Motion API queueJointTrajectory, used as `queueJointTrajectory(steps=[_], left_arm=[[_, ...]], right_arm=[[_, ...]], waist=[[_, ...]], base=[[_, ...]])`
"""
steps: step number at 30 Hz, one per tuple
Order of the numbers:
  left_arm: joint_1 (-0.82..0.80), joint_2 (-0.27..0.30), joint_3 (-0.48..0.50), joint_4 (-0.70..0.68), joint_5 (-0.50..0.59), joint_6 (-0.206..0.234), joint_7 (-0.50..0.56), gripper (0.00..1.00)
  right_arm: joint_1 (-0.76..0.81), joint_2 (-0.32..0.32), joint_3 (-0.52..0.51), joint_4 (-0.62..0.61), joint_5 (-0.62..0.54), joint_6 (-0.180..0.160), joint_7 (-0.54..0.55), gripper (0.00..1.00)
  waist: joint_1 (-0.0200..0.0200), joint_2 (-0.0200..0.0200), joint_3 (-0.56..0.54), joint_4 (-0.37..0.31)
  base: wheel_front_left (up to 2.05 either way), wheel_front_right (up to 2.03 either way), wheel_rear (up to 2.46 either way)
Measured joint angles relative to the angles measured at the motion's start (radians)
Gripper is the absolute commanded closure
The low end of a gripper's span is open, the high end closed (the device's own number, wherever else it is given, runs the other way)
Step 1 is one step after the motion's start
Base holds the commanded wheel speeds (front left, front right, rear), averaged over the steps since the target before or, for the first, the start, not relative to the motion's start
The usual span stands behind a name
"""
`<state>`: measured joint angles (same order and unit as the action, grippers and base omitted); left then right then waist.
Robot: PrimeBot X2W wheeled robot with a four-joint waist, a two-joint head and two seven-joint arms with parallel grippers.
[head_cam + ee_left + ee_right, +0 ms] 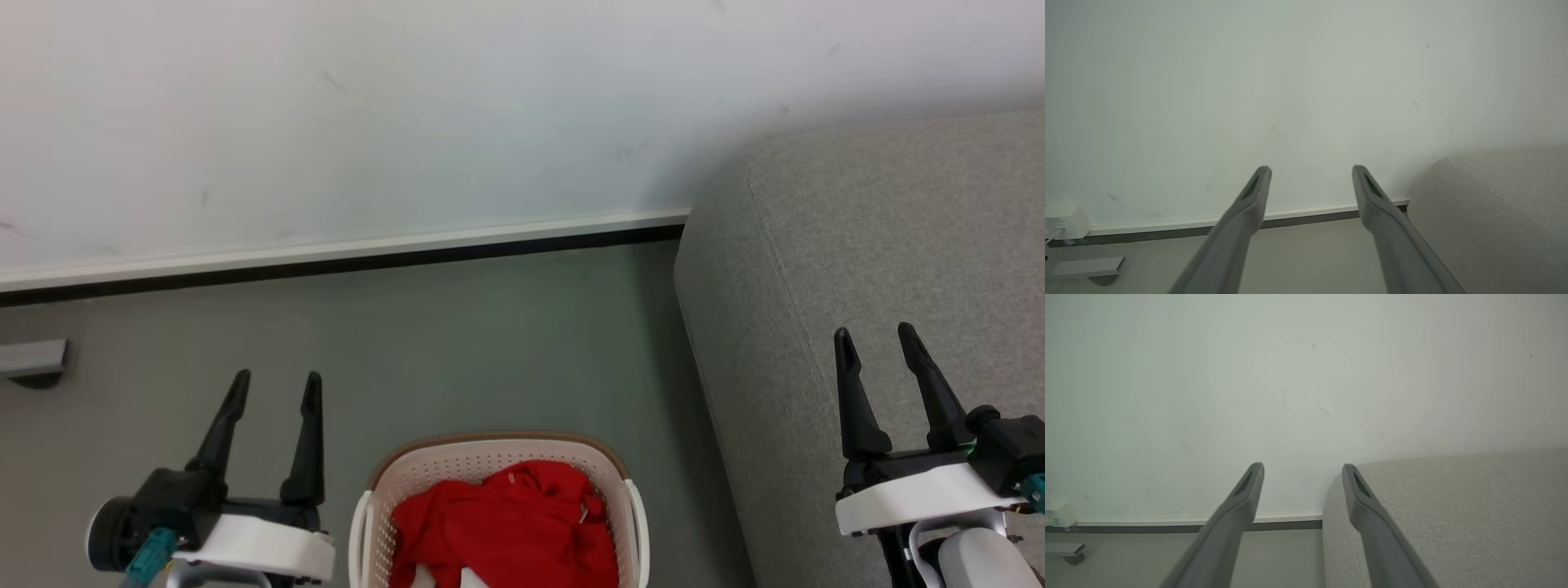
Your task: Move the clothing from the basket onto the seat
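The cream-white basket with a brown rim stands on the floor at the bottom middle of the head view. Bright red clothing is bunched inside it, with a bit of white fabric at the lower edge. The light grey seat rises on the right, and its rounded end shows in the left wrist view and the right wrist view. My left gripper hangs open left of the basket, holding nothing. My right gripper hangs open in front of the seat. Both wrist views show spread fingers pointing at the wall.
A white wall with a pale and dark baseboard runs behind the basket. Grey-green floor lies between the wall, basket and seat. A grey bracket-like object sits low on the left by the wall.
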<state>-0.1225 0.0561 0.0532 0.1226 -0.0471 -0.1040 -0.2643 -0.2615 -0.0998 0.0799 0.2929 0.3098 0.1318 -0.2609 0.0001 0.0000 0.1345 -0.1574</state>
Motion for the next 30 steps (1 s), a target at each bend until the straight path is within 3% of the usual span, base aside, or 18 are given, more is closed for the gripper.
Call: queueJointTrajectory(steps=[16,30], left_arm=[[-0.181,0.018,-0.033,0.177,-0.030,-0.019,0.000,0.00],[-0.396,0.057,-0.172,0.476,-0.072,-0.028,0.000,0.00]], right_arm=[[-0.098,0.002,0.007,-0.088,0.009,0.000,0.000,0.00],[-0.182,0.008,-0.043,-0.174,0.035,0.000,0.000,0.00]], waist=[[0.0001,0.0000,0.192,-0.076],[0.0001,0.0000,0.382,-0.121]], base=[[0.00,0.00,0.00],[0.00,0.00,0.00]])
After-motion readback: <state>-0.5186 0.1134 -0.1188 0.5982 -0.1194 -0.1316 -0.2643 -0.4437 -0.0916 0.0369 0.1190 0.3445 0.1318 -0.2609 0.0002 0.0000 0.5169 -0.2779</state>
